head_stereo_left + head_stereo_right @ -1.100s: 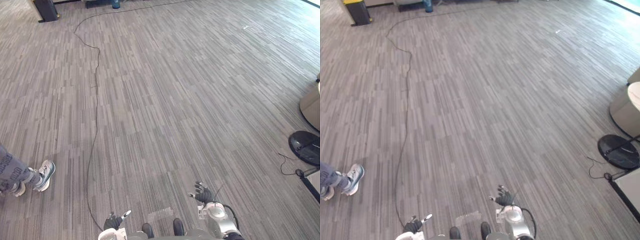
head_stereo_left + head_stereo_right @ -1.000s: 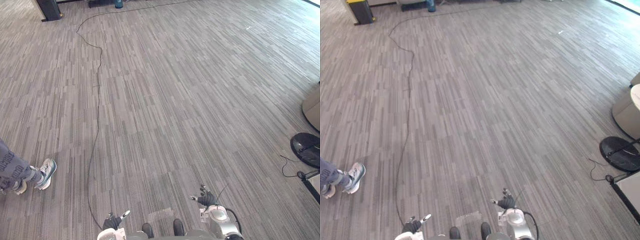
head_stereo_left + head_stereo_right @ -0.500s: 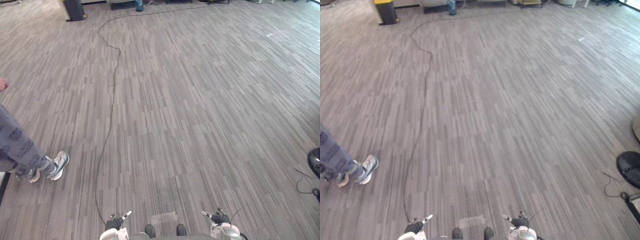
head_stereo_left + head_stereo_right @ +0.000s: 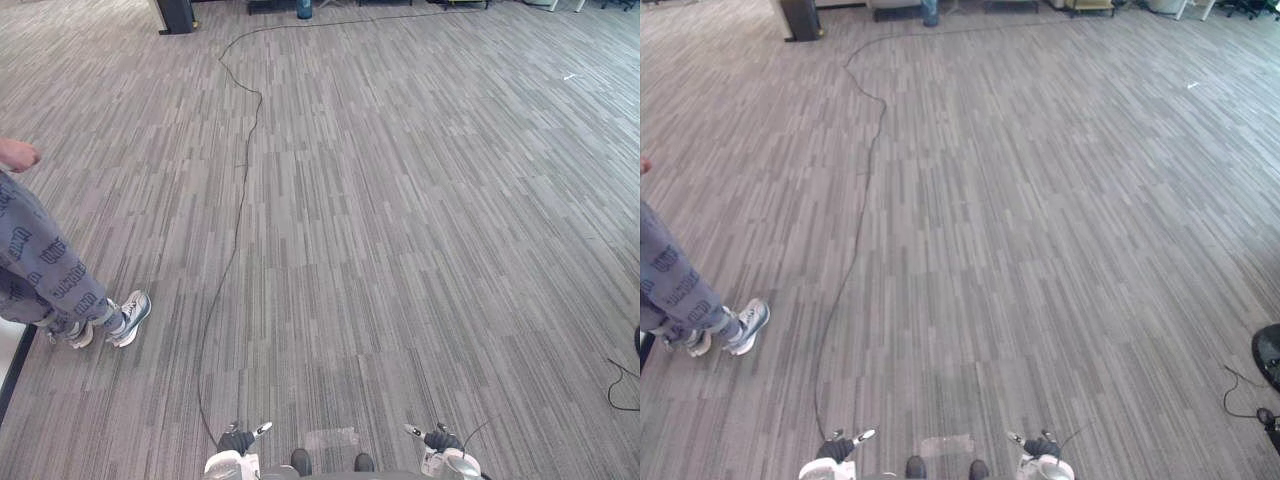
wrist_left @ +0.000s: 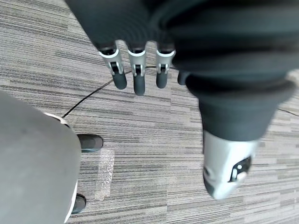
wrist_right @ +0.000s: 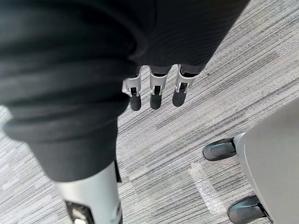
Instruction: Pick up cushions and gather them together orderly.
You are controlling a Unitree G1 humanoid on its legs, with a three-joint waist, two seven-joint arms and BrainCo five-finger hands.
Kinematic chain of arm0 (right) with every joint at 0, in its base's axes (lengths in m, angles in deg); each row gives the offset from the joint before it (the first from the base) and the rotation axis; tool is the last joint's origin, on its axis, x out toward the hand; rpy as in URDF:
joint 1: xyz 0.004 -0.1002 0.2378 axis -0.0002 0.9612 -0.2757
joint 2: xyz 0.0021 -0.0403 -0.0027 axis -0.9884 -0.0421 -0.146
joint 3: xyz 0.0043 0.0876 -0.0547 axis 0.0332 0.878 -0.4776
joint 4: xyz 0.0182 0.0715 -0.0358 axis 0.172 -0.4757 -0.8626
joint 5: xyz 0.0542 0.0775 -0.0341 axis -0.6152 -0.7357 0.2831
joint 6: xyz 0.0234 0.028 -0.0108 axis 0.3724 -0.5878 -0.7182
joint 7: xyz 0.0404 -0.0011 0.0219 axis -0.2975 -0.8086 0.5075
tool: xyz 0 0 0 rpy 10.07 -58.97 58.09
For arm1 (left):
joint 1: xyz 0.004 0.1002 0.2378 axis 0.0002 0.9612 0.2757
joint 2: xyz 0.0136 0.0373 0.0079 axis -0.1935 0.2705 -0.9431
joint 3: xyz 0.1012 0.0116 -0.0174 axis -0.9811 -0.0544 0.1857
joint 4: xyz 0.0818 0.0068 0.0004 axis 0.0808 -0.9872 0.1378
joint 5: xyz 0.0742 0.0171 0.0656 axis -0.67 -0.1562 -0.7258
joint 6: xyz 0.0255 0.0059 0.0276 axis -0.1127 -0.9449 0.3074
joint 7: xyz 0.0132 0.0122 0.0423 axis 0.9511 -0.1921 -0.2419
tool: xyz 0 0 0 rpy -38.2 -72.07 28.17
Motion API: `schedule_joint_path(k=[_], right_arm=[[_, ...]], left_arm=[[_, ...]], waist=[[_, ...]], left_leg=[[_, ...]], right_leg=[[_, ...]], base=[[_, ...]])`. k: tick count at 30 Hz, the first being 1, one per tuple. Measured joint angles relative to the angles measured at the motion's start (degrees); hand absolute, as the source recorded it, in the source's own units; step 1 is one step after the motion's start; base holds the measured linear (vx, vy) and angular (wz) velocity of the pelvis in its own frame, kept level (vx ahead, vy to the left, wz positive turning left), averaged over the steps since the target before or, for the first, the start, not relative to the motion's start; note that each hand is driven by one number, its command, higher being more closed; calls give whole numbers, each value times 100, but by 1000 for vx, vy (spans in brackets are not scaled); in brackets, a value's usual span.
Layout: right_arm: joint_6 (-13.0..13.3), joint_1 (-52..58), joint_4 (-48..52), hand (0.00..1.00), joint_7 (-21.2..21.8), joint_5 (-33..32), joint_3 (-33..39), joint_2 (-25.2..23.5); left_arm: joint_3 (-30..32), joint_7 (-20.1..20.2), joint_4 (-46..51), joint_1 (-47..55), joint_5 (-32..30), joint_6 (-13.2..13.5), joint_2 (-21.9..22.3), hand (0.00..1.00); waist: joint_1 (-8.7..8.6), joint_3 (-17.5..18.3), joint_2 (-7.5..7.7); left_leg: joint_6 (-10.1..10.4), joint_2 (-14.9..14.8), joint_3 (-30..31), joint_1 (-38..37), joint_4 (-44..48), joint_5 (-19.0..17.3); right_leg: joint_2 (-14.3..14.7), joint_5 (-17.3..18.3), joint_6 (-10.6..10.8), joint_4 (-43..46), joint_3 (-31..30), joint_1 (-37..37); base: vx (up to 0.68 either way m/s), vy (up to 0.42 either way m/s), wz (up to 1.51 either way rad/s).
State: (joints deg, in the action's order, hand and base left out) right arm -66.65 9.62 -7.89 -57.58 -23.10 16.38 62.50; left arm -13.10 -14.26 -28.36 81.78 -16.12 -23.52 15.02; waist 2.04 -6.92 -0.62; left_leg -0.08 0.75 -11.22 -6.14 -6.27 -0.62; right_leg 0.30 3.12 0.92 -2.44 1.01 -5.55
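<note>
A: What is held?
B: Nothing. A person (image 4: pixel 40 270) is seen left of the left hand (image 5: pixel 134 77); it and the right hand (image 6: pixel 156 95) are seen straight-fingered, empty.
A: Progress?
B: None is judged made; where the cushions lie cannot be told.

The left hand (image 5: pixel 135 70) hangs low at the near left of the scene, its silver, dark-tipped fingers straight and side by side, the thumb held apart. The grey striped carpet (image 4: pixel 400 200) shows past the fingertips. The right hand (image 6: pixel 156 91) hangs the same way at the near right, fingers straight and relaxed, thumb apart, above the same carpet. The carpet runs flat from the near edge to the far end of the room.
</note>
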Motion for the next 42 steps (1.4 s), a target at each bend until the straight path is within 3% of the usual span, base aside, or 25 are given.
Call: schedule_joint_path(k=[16, 19, 21, 24, 25, 26, 27, 29, 31, 32, 33, 34, 36, 37, 38, 39, 41, 42], right_arm=[[16, -33, -79, 0, 2, 4, -222, 111], [20, -101, -52, 0, 0, 3, -223, 110], [42, -97, -14, 0, -1, 1, -222, 93], [74, -6, 207, 0, -25, -46, -229, 101], [79, 3, 209, 0, -29, -48, -231, 105], [77, 22, 250, 0, -69, -90, -234, 124], [75, 52, 287, 0, -84, -122, -234, 124], [72, 141, 401, 0, -98, -164, -235, 112], [67, 135, 400, 0, -98, -165, -235, 107], [65, 123, 401, 0, -97, -162, -235, 105], [62, 125, 384, 0, -97, -158, -221, 107], [48, 140, 367, 0, -95, -153, -205, 101], [38, 163, 362, 0, -78, -136, -148, -60], [47, 181, 403, 0, -64, -125, -86, -158], [45, 180, 400, 0, -58, -127, -55, -179], [50, 182, 408, 0, -45, -136, 68, -214], [63, 182, 428, 0, -27, -136, 62, -196], [72, 185, 526, 0, 3, -134, 49, -155]], left_arm=[[-215, -3, 9, -12, -51, 2, -58, 0], [-81, -16, 60, -26, -29, 2, -36, 0], [138, -19, 203, -24, 31, 1, -30, 0], [611, -21, 558, -3, 264, 5, 113, 0], [675, -21, 611, -3, 294, 7, 136, 0], [863, -21, 814, 27, 476, 23, 227, 0], [895, -19, 830, 35, 514, 26, 235, 0], [963, -13, 874, 60, 683, 38, 270, 0], [985, -4, 916, 60, 767, 48, 271, 0], [983, -3, 926, 62, 813, 70, 281, 0], [977, 0, 917, 65, 849, 114, 294, 0], [971, -2, 892, 74, 860, 129, 289, 0], [986, -16, 886, 73, 846, 132, 215, 0], [1009, -23, 869, 72, 840, 129, 193, 0], [1007, -23, 846, 59, 810, 122, 173, 0], [823, -28, 706, -3, 727, 81, 43, 0], [662, -32, 609, -21, 634, 6, -37, 0], [615, -37, 584, -48, 564, -24, -17, 0]], waist=[[-14, -36, 41], [-16, -126, 25], [-15, -202, 84], [17, -417, -5], [17, -441, 12], [90, -514, 20], [107, -507, 7], [128, -495, 5], [151, -489, 19], [179, -476, 35], [199, -466, 38], [208, -415, 109], [211, -298, 253], [241, -237, 358], [244, -233, 385], [207, -235, 455], [133, -249, 482], [102, -274, 431]], left_leg=[[-41, 97, 72, 18, 30, -19], [-30, 54, 45, 160, 42, -24], [-1, 29, 6, 520, 624, -295], [129, -382, -75, 1629, 3300, -1251], [127, -433, -90, 1776, 3654, -1252], [141, -723, -256, 2245, 4751, -1319], [157, -817, -332, 2319, 4889, -1383], [209, -1046, -576, 2519, 4573, -1476], [182, -999, -566, 2660, 4112, -1413], [227, -920, -558, 2792, 3490, -1144], [272, -854, -563, 2804, 2931, -604], [98, -705, -612, 2790, 2977, -458], [-38, -580, -811, 2820, 3188, -855], [-176, -507, -899, 2728, 3301, -1072], [-206, -472, -915, 2640, 3298, -1139], [-274, -296, -932, 2172, 3127, -1382], [-301, -154, -897, 1677, 2897, -1521], [-293, -82, -882, 1101, 2619, -1631]], right_leg=[[-92, 37, 54, -34, 27, 7], [-69, 251, 21, 426, 25, 317], [-113, 485, -30, 889, 37, 621], [-66, 1022, -159, 1532, 174, 736], [-68, 1062, -171, 1568, 185, 718], [-61, 1185, -230, 1606, 233, 552], [-61, 1222, -235, 1604, 242, 499], [-211, 1391, -176, 1529, 256, 214], [-372, 1459, -87, 1434, 238, 117], [-553, 1535, 32, 1332, 195, 46], [-714, 1650, 166, 1199, 115, -44], [-856, 1721, 210, 1117, 51, -138], [-1056, 1522, 113, 1237, -77, -114], [-1176, 1370, 328, 1741, -196, 64], [-1210, 1340, 382, 2004, -222, 133], [-1306, 921, 792, 3608, -405, 668], [-1319, 428, 1002, 5035, -576, 1140], [-1275, 482, 906, 6163, -536, 1607]], base=[[-8, -1, 2], [4, -36, 0], [16, -49, 6], [-16, -60, 14], [40, 0, 25], [89, 30, 12], [130, 43, 17], [261, 99, 15], [327, 191, -4], [453, 335, -22], [475, 374, -27], [352, 283, -18], [568, 311, -20], [711, 364, -24], [793, 418, -9], [453, 215, 6], [487, 178, 12], [526, 148, 4]])
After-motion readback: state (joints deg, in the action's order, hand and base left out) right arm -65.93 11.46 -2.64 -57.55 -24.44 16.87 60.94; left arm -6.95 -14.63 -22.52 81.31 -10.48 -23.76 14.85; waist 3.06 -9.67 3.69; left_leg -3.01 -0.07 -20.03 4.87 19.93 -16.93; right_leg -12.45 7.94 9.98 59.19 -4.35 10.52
